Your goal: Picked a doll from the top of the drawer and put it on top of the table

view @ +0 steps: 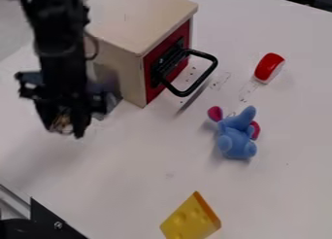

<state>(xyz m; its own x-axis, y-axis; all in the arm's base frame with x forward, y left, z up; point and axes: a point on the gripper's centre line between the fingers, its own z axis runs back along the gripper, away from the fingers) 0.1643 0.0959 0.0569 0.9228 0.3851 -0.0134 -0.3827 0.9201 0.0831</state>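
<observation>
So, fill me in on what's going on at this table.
A black robot arm hangs over the white table, its black pincer beside the cream wooden box with a red drawer front. The blue plush doll with pink ears is already down on the tabletop, near the drawer's black looped handle and well apart from the pincer, so nothing is handling it. A yellow toy cheese wedge also lies on the table.

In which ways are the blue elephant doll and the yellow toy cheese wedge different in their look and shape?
The elephant doll is blue with pink ears, while the cheese wedge is yellow with a darker orange side. The doll has rounded, bulging parts; the wedge has straight edges and a pitted face. Both lie on the white table, outside the gripper.
</observation>
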